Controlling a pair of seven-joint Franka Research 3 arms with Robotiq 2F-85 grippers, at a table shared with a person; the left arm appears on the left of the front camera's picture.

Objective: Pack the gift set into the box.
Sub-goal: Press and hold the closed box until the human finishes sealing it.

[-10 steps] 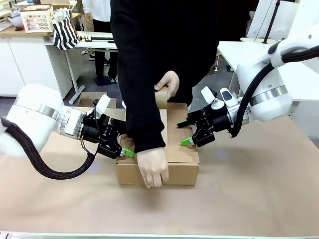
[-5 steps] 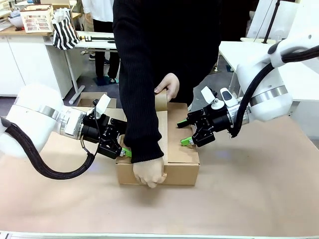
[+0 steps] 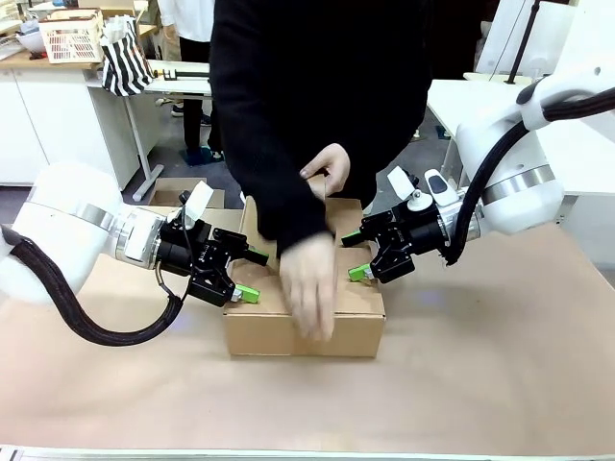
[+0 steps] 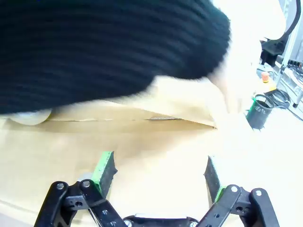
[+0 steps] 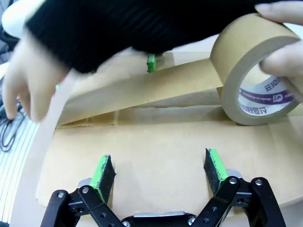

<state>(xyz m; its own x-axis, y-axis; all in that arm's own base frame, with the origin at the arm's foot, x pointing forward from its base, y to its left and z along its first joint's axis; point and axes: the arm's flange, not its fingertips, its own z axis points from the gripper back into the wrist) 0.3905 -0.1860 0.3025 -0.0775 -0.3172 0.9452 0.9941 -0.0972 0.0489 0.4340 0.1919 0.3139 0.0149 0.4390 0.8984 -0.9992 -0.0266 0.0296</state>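
— Since a second ago, what has shifted?

— One of the person's hands has lifted off the near front edge of the box and now sweeps, blurred, above its top; both arms hold where they were.

— Where is the box relative to each gripper?

— It sits on the bench between them. The left gripper hovers at the box's left side, and the right gripper at its right side, over the closed top.

— How do the grippers stand?

— Both are spread wide and hold nothing. In the left wrist view the left gripper's green pads stand far apart over cardboard, with the black sleeve passing just ahead. The right wrist view shows that gripper's fingers well apart above the flat top flap.

— And the other hand?

— Ahead of the right gripper, it holds a roll of brown tape at the far edge of the box. A strip runs from the roll across the top towards the blurred hand.

— Is the strip stuck down?

— That cannot be told.
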